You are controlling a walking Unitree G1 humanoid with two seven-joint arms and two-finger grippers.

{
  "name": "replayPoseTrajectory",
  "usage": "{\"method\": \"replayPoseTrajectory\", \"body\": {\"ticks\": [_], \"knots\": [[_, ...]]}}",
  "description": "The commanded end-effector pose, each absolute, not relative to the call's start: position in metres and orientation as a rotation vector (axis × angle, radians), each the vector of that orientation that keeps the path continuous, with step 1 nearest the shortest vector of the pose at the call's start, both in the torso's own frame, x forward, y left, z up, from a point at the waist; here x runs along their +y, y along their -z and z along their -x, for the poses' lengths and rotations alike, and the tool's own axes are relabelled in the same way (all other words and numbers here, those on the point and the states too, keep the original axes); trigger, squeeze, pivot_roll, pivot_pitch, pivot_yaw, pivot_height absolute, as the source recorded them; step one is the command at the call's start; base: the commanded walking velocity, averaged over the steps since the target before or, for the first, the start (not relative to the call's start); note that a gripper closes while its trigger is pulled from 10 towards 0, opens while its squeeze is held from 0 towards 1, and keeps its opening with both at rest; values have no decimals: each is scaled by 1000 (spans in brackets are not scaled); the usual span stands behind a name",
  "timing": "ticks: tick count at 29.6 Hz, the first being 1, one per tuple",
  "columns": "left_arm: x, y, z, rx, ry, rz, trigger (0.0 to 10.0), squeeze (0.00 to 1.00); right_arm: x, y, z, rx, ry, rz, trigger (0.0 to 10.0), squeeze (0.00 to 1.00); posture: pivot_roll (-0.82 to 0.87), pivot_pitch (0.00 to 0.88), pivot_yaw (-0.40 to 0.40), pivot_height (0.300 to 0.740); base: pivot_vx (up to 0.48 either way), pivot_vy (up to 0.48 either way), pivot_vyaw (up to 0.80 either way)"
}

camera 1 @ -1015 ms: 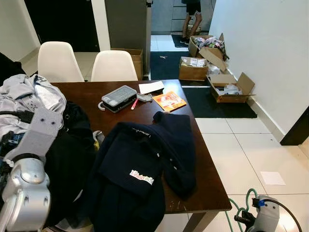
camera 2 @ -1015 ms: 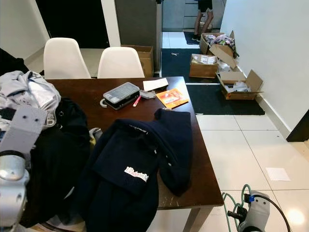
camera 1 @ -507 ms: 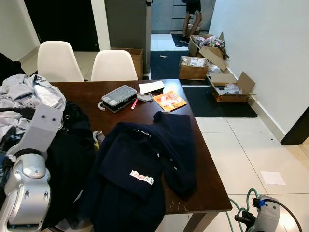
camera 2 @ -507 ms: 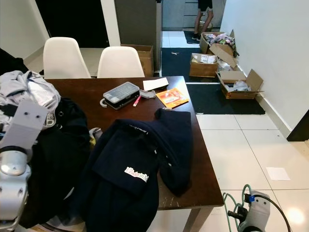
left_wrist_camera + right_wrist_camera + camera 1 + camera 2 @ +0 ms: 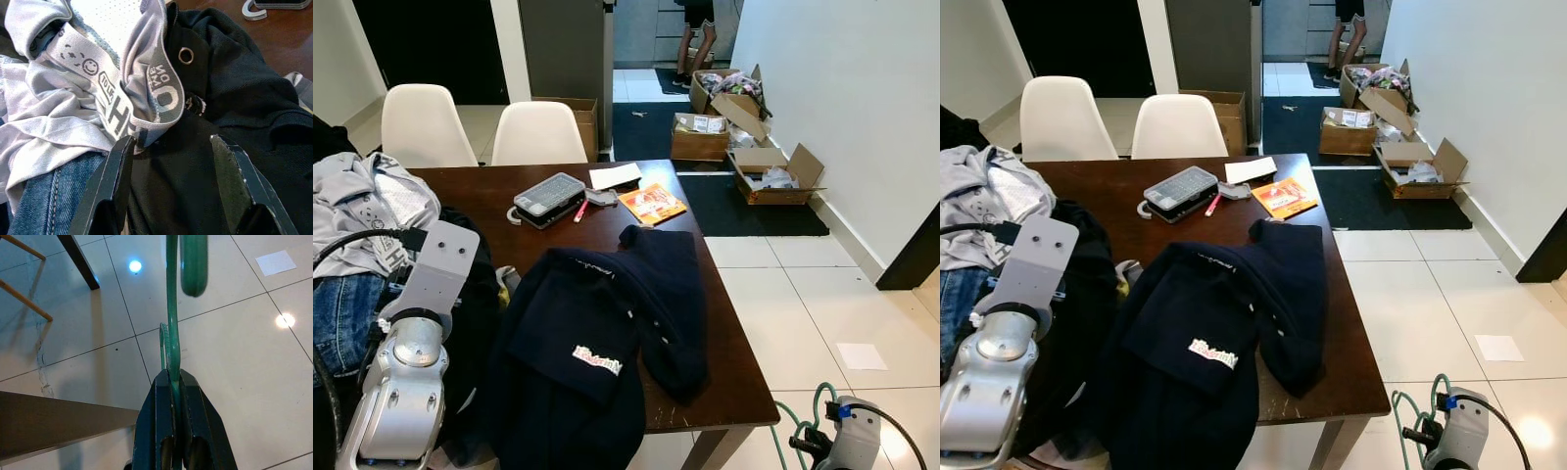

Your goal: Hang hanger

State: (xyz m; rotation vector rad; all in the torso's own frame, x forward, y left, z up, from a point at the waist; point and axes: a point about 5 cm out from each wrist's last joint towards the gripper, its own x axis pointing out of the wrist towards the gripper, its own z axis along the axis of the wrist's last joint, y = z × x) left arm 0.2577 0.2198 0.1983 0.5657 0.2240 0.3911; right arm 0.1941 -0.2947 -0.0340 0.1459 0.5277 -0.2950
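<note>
My right gripper (image 5: 174, 378) is shut on a green wire hanger (image 5: 171, 323), low beside the table's near right corner above the tiled floor. In the left eye view the hanger's green loops (image 5: 800, 419) show by my right wrist at the bottom right. My left gripper (image 5: 172, 142) is open over a clothes heap on the table's left side, its fingers (image 5: 117, 171) just above a black garment (image 5: 230, 98) and the edge of a grey patterned garment (image 5: 122, 98). A navy hoodie (image 5: 607, 323) lies spread over the near part of the table.
The dark wooden table (image 5: 715, 323) also holds a grey case (image 5: 548, 196), a pen and an orange booklet (image 5: 651, 204). Two white chairs (image 5: 536, 132) stand behind it. Open cardboard boxes (image 5: 773, 176) line the right wall, and a person's legs (image 5: 695, 29) are in the far doorway.
My left arm has swung in to the right and forward, over the black garment. The right arm and the hanger have stayed low at the bottom right. The camera shifted slightly.
</note>
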Motion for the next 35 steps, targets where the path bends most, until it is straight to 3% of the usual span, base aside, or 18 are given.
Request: {"method": "replayPoseTrajectory", "body": {"ticks": [1, 13, 29, 30, 31, 35], "knots": [[226, -201, -259, 219, -414, -570, 10000, 0, -296, 35, -191, 536, 300, -149, 10000, 0, 44, 46, 2, 740, 0, 0, 0], [245, -216, -263, 170, -509, -591, 10000, 0, -297, 35, -190, 533, 305, -147, 10000, 0, 33, 51, 0, 740, 0, 0, 0], [247, -199, -272, 214, -497, -587, 10000, 0, -300, 34, -188, 530, 316, -146, 10000, 0, 17, 58, 3, 740, 0, 0, 0], [248, -198, -272, 218, -496, -586, 2667, 0, -300, 34, -188, 531, 317, -146, 10000, 0, 17, 58, 0, 740, 0, 0, 0], [249, -197, -272, 220, -497, -587, 0, 0, -300, 34, -188, 531, 317, -146, 10000, 0, 17, 58, 0, 740, 0, 0, 0], [251, -197, -272, 222, -501, -586, 0, 0, -300, 34, -188, 532, 318, -145, 10000, 0, 18, 59, -1, 740, 0, 0, 0]]}}
